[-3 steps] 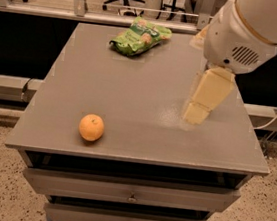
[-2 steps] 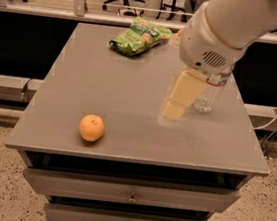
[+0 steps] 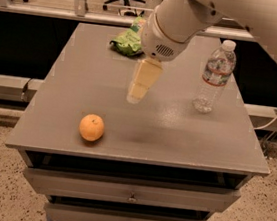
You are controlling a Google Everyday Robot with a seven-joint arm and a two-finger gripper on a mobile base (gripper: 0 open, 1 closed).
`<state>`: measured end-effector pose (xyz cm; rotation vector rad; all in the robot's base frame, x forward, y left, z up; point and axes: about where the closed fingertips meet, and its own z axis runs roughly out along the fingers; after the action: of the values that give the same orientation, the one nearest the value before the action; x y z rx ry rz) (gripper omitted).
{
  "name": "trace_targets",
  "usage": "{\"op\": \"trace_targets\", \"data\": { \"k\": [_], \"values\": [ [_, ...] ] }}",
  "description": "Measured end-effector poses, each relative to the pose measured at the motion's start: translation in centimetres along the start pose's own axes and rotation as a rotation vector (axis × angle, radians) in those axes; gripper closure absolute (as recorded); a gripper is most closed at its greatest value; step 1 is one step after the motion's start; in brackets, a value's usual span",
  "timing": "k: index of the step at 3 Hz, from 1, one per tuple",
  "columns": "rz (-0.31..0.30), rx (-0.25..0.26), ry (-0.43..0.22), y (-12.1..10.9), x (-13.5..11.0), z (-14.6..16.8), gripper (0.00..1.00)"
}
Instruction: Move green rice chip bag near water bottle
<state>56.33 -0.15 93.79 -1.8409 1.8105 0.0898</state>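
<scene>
You are on the reach: the green rice chip bag [image 3: 128, 41] lies flat at the far edge of the table [image 3: 176, 132], left of centre. The water bottle [image 3: 214, 76] stands upright well apart from it on the right side. The gripper [image 3: 134, 97] hangs over the middle of the table, nearer you than the bag and not touching it, with the orange [image 3: 91, 127] further forward and to the left. It carries nothing that can be seen, and you cannot tell from here whether it is released or clenched, so confirm that it is released before you go down. The bag's long axis seems to run diagonally, from its near-left corner up toward the far right. The far end is hidden behind the wrist, so which end is the top cannot be told. Take the gripper back over the visible middle of the bag and turn it so it closes across the narrow width, not along the length. The film looks crinkly and slack, so press low enough to catch a real fold. Lift only enough to clear the table, carry it right, and set it down just beside the bottle. Approach gently there, since the upright bottle would likely tip at a nudge.
</scene>
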Motion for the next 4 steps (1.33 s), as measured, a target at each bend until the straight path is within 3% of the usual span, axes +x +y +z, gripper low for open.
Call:
{"op": "trace_targets", "data": {
  "k": [1,2,3,4],
  "values": [
    [0.001,0.032,0.006,-5.1,-2.7,3.5,0.0],
    [0.001,0.08,0.031,-9.0,-3.9,5.4,0.0],
    [0.001,0.08,0.031,-9.0,-3.9,5.4,0.0],
    [0.05,0.114,0.011,-10.2,-2.5,5.9,0.0]
  ]
}}
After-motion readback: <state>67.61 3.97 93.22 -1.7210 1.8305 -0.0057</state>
